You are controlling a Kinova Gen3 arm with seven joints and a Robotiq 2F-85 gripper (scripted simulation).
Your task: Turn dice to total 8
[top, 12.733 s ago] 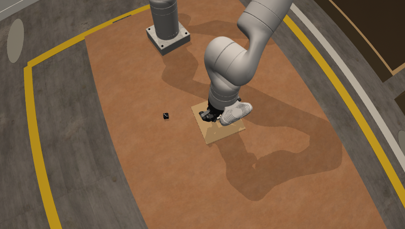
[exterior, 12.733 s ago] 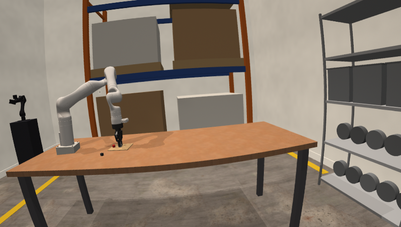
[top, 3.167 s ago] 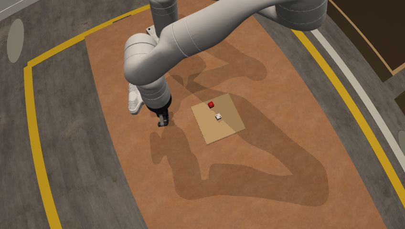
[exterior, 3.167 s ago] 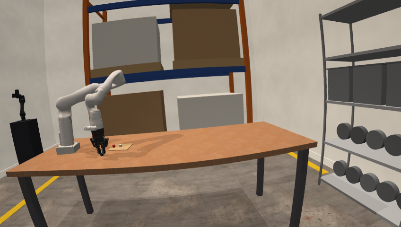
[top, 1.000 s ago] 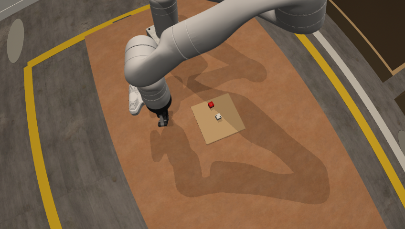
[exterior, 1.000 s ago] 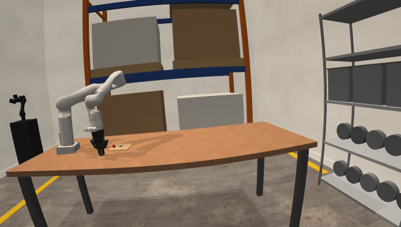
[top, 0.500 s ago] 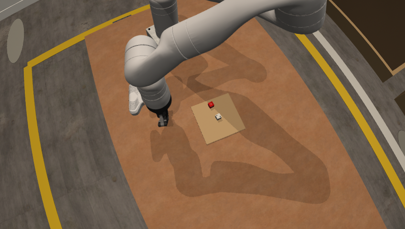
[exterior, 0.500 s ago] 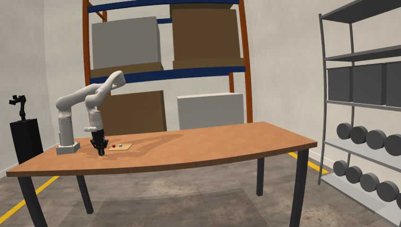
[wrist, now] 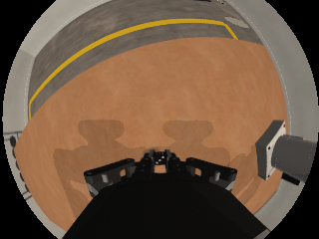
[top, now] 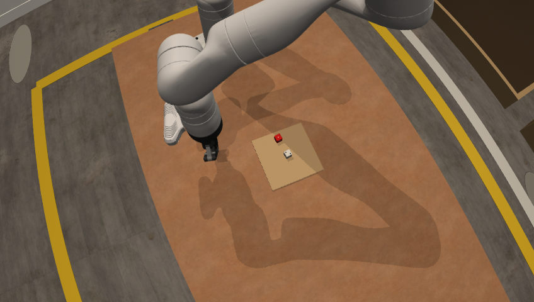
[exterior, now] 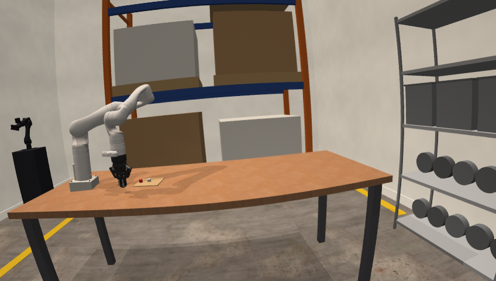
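Note:
A tan square mat (top: 284,157) lies flat on the brown table. A red die (top: 278,138) sits near the mat's far edge, and a white die (top: 288,153) sits near its middle. Both also show in the exterior view: the red die (exterior: 140,180) and the white die (exterior: 148,180). My gripper (top: 210,156) points straight down, close over the bare table, left of the mat and apart from it. It is shut on a small dark die (wrist: 159,157), which shows only as a dark speck between the fingertips in the wrist view. I cannot read any top faces.
The arm's base (exterior: 83,182) stands at the table's left end, just behind the gripper. A black pedestal (exterior: 31,170) with a small robot arm stands beyond the table's left edge. Shelves with boxes stand behind the table.

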